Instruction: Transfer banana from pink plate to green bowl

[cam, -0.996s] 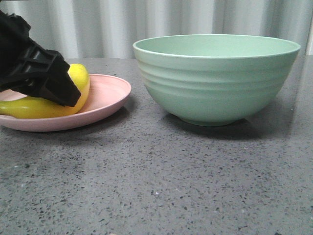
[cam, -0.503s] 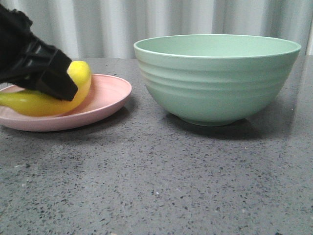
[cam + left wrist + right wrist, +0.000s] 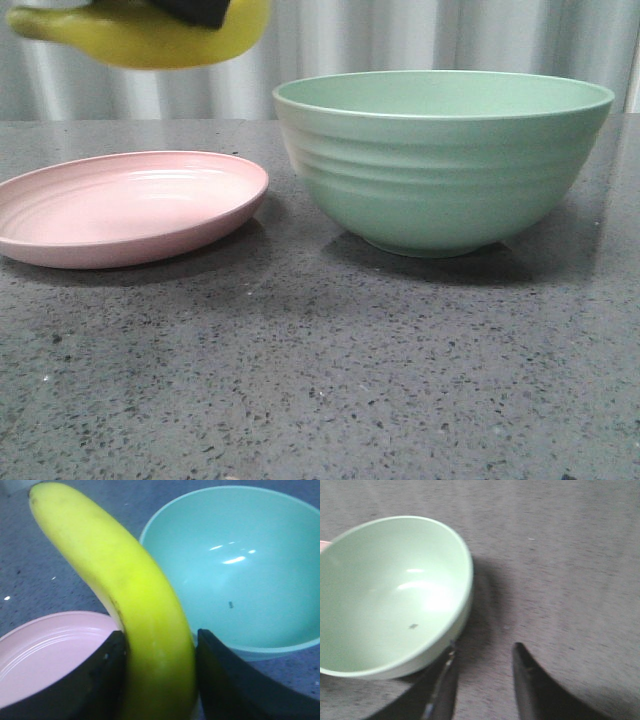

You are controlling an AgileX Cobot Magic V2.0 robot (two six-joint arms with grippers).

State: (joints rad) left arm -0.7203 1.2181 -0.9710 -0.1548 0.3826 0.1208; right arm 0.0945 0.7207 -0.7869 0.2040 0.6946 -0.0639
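My left gripper (image 3: 160,655) is shut on the yellow banana (image 3: 145,615), one black finger on each side of it. In the front view the banana (image 3: 140,35) hangs high at the top left, above the pink plate (image 3: 130,205), with only a bit of the gripper (image 3: 200,10) showing at the frame's top edge. The plate is bare. The mint-green bowl (image 3: 445,160) stands to the plate's right and holds nothing; it also shows in the left wrist view (image 3: 240,570). My right gripper (image 3: 482,657) is open and empty above the table beside the bowl (image 3: 390,595).
The grey speckled tabletop (image 3: 320,370) stretches in front of plate and bowl. A pale curtain (image 3: 400,35) closes the back. In the left wrist view the plate's rim (image 3: 45,630) lies under the left finger.
My left gripper has lifted the banana off the pink plate, up and to the right, to the top of the front view. The plate now lies bare.
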